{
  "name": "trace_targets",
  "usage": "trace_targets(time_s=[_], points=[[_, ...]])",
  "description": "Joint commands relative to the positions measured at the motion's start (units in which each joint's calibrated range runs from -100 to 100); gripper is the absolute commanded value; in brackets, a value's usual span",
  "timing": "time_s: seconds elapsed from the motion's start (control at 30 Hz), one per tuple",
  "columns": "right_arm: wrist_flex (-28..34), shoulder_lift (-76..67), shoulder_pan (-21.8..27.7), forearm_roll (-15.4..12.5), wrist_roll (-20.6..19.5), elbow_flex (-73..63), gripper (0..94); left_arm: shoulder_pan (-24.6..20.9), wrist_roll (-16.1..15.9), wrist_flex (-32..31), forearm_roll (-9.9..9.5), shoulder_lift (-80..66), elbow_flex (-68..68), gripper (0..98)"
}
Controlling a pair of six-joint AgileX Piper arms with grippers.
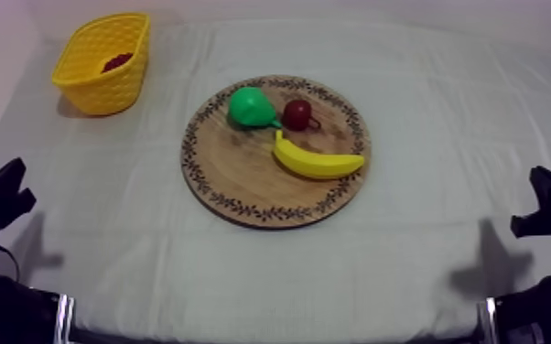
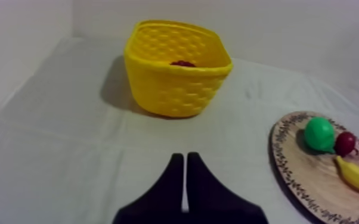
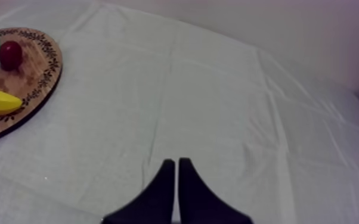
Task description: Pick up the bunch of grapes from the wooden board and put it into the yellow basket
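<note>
Lying inside the yellow basket (image 1: 105,90), a dark red cluster, likely the bunch of grapes (image 1: 117,62), is suggesting the task is done. Well apart from the basket, the left tool (image 2: 185,156) and right tool (image 3: 176,161) are sitting pressed together, pinching nothing; no step is looking left.

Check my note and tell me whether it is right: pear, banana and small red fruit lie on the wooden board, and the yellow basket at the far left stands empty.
Wrong in one point: the yellow basket is not empty. The top view shows what looks like the bunch of grapes inside it. The pear, banana and small red fruit do lie on the wooden board.
</note>
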Motion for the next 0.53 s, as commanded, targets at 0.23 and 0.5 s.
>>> trace_targets(time_s=[0.23, 0.5], points=[[0.0, 0.0, 0.0, 0.0, 0.0, 0.0, 0.3, 0.5, 1.8, -0.1, -0.22, 0.0, 0.1, 0.0], [0.0, 0.0, 0.0, 0.0, 0.0, 0.0, 0.3, 0.5, 1.8, -0.1, -0.23, 0.0, 0.1, 0.0]])
